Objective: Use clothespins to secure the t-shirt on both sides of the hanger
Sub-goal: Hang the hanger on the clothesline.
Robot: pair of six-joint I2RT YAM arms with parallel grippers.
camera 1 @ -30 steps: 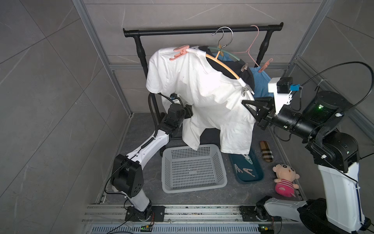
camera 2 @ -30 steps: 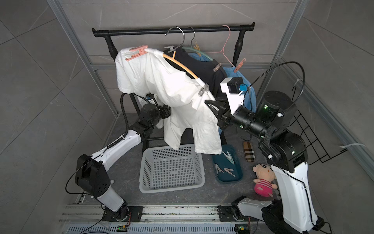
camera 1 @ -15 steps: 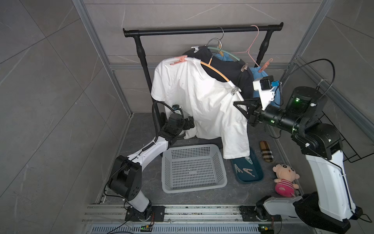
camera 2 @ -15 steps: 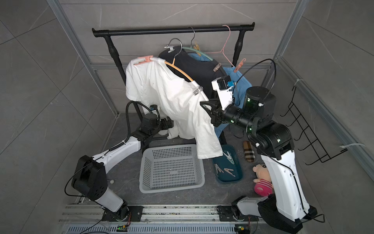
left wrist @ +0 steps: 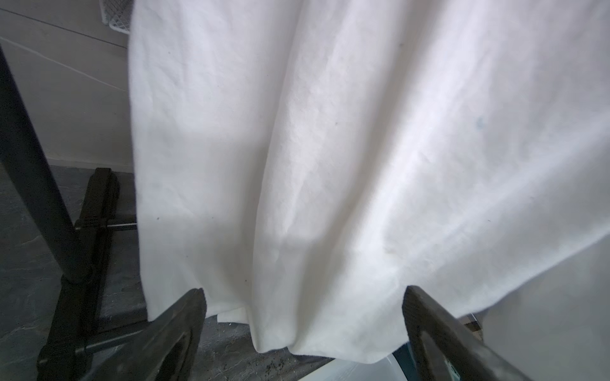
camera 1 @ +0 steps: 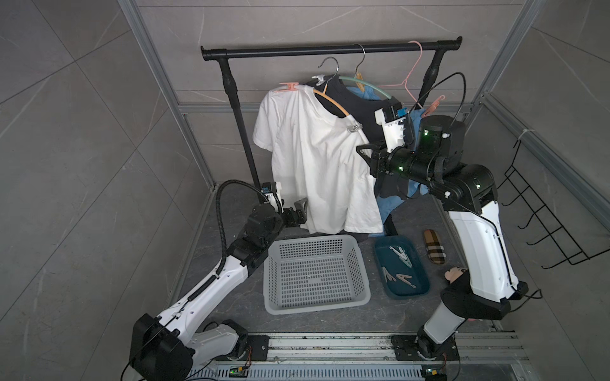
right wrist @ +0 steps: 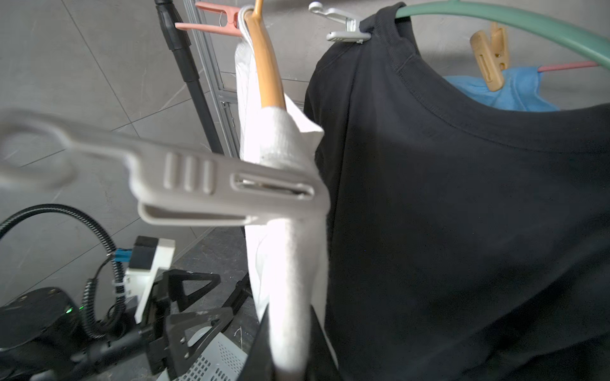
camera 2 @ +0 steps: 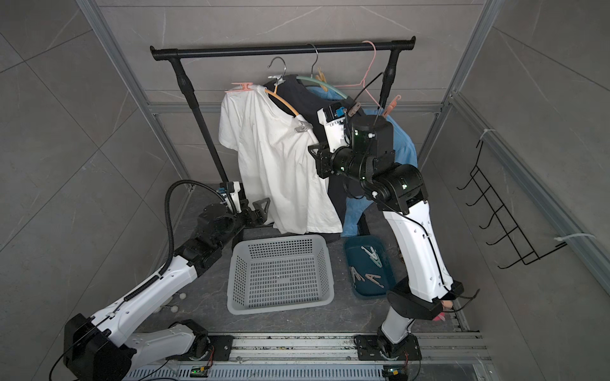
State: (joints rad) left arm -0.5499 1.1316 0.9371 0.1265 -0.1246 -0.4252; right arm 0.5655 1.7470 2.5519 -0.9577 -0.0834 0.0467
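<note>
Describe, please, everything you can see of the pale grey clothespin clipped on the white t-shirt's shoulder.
The pale grey clothespin looks like smooth plastic: two long arms, three raised grip ridges, a slot showing its metal spring, and a looped handle end, blurred. It is closed, its tip biting the white t-shirt where the fabric wraps the tan hanger, on the shoulder beside the black t-shirt. In both top views the clothespin juts out from that shoulder. Nothing else visibly touches it.
</note>
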